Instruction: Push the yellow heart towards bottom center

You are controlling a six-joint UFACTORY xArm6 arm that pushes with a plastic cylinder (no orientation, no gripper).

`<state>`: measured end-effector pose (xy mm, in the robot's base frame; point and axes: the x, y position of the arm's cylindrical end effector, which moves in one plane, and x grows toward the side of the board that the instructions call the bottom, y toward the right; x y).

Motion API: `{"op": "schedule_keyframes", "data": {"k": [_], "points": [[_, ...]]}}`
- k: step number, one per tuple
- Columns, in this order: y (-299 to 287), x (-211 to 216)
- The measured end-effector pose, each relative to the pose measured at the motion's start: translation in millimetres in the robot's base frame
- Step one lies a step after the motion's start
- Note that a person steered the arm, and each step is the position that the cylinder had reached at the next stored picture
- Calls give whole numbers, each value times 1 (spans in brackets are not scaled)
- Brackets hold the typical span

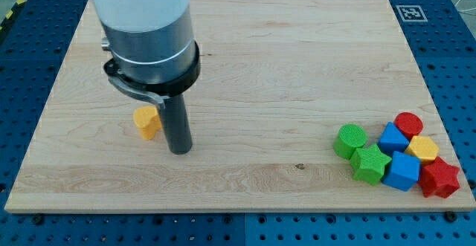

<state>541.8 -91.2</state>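
The wooden worktop [245, 60] carries my tip [179, 150] just beside the yellow heart [148, 122], at its 4 o'clock. No pincer shows. A cluster of red, blue, green and yellow blocks [398, 155] sits at the worktop's 4 o'clock.

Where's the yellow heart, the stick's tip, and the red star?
yellow heart [148, 123], camera view, on its front face, just left of the rod.
my tip [179, 150], camera view, on the rod's very bottom end.
red star [439, 179], camera view, on its top face, bottom right of the cluster.
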Motion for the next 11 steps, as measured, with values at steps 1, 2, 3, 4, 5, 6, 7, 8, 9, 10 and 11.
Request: {"op": "schedule_keyframes", "data": {"k": [1,2,3,4,5,6,7,8,9,10,11], "points": [[-21,0],[-41,0],[-59,-1],[-70,-12],[-69,-43],[-46,-58],[-13,-58],[29,-54],[71,-48],[114,-43],[154,-40]]}}
